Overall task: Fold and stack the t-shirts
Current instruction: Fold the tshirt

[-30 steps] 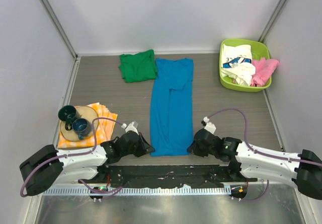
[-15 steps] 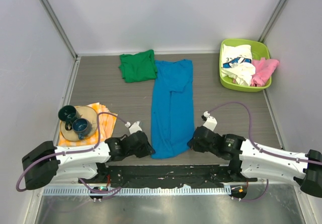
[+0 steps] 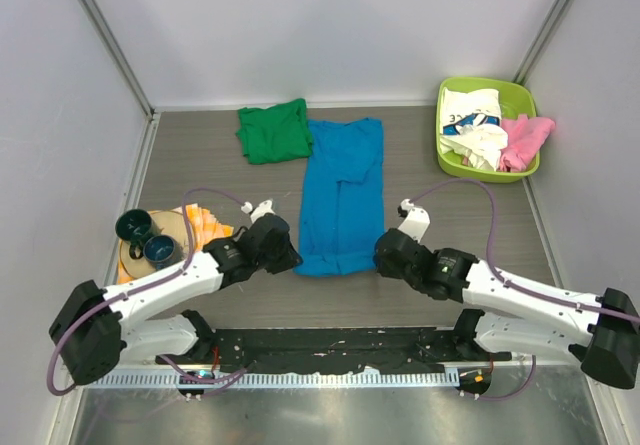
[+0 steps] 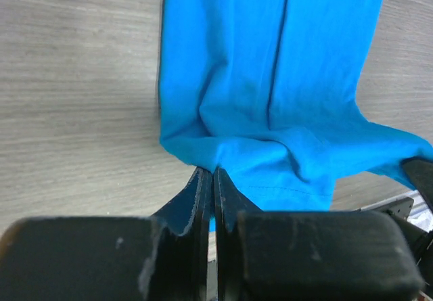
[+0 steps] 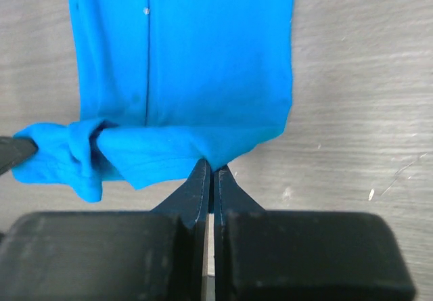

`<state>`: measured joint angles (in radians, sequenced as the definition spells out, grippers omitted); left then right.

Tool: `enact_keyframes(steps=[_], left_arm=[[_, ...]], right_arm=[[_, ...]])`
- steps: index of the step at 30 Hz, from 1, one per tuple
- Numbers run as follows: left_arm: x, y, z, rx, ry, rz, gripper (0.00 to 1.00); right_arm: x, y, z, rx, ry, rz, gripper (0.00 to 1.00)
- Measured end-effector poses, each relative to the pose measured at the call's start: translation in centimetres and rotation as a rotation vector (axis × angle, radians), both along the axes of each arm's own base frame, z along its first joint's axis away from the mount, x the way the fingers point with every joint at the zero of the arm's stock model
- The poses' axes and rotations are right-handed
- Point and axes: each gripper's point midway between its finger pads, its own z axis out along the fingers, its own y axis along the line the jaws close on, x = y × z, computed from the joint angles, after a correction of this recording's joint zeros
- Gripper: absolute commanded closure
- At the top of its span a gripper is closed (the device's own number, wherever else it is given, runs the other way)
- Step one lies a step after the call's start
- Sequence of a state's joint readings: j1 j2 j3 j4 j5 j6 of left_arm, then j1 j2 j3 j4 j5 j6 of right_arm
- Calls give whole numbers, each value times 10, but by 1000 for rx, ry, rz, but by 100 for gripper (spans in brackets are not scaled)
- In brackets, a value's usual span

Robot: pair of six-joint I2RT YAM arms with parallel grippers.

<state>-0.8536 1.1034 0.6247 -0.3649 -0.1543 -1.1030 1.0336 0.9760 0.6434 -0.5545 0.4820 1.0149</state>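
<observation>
While the blue t-shirt [image 3: 342,180] lies lengthwise mid-table, right of the folded green t-shirt [image 3: 273,131], the left gripper [image 4: 212,174] and right gripper [image 5: 211,168] each pinch a corner of its bunched near hem.

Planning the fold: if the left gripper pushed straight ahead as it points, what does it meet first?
The left gripper, shut on the blue t-shirt's hem, would likely run into that shirt's flat body first.
</observation>
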Motion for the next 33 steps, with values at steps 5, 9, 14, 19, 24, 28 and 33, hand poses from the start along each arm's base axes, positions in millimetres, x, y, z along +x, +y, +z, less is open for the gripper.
enact_keyframes(steps=[5, 9, 14, 19, 24, 28, 33], left_arm=[[24, -5, -4, 40, 19, -8, 94], [43, -14, -5, 50, 23, -17, 94], [69, -25, 1, 49, 17, -25, 94], [95, -30, 12, 31, -1, -18, 95], [117, -29, 18, 22, -10, -3, 95], [132, -26, 15, 23, 1, 4, 95], [150, -28, 5, 27, 26, 1, 94]], right_arm=[[35, -23, 6, -2, -26, -96, 99], [57, -36, 5, -13, -25, -138, 99], [79, -34, 1, -11, -11, -136, 99], [93, -29, -8, -1, 15, -122, 99], [109, -22, -11, 21, 30, -112, 99], [126, -19, -9, 44, 26, -117, 99], [147, -21, -6, 66, 25, -141, 99]])
